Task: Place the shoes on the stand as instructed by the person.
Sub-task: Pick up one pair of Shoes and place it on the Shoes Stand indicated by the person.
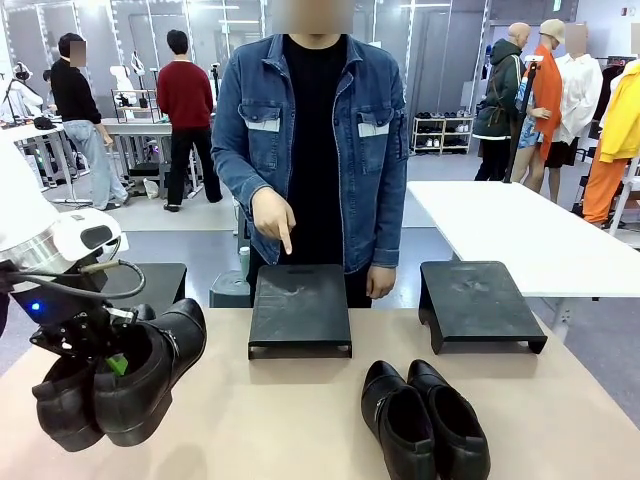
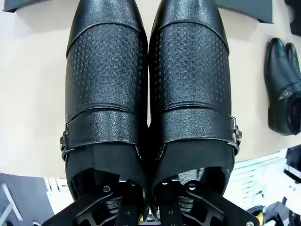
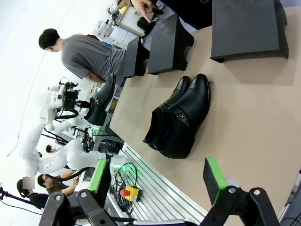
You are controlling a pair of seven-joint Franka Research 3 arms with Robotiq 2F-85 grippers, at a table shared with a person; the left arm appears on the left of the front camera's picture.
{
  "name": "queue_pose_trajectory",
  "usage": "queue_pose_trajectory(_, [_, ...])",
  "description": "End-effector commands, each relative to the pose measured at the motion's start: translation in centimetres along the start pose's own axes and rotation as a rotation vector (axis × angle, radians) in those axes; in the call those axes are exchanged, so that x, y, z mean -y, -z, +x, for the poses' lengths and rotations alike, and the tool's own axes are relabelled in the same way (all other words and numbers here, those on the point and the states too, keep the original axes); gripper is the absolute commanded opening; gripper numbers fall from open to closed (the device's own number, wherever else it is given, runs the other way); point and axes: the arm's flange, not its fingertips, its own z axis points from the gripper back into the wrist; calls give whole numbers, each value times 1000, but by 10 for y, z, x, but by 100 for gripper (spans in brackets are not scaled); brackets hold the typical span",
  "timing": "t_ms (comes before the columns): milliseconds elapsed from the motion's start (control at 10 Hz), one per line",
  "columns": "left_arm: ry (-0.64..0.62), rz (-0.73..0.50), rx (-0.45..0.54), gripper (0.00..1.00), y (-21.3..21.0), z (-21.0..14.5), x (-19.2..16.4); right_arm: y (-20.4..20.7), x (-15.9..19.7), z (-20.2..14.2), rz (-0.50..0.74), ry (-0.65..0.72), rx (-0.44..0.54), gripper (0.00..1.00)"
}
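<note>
Counted: 1 pair glossy black leather dress shoes (image 1: 140,385) clamped aloft by left gripper (image 1: 115,362); 2nd like pair (image 1: 425,420) set on beige table (image 1: 250,420), front-right. 3 flat black stands (image 1: 480,300) noted behind, centre stand (image 1: 300,305) pointed at by person's hand (image 1: 272,215). Right gripper (image 3: 156,176) spread, empty.

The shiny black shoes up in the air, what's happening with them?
The robot's left gripper is shut on one pair of black dress shoes, holding them up above the table on its left side. The person in the denim jacket points a hand down at the middle stand. A second pair of shoes sits on the table nearer the robot. The right gripper hangs open, holding nothing.
</note>
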Motion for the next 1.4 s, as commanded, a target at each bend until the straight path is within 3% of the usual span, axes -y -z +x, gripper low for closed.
queue_pose_trajectory(0, [-2, 0, -6, 0, 2, -1, -2, -1, -1, 0, 9, -5, 10, 100])
queue_pose_trajectory(300, [-2, 0, -6, 0, 2, -1, -2, -1, -1, 0, 9, -5, 10, 100])
queue_pose_trajectory(400, [-4, 11, -16, 8, 8, -3, -3, -1, -1, 0, 9, -5, 10, 100])
queue_pose_trajectory(500, [-46, 22, 58, 8, -2, 1, 9, -1, -1, 0, 9, -5, 10, 100])
queue_pose_trajectory(900, [-60, 164, 190, 8, -31, 63, 99, -1, -1, 0, 9, -5, 10, 100])
queue_pose_trajectory(1300, [-24, 211, 223, 8, -5, 136, 177, -1, -1, 0, 9, -5, 10, 100])
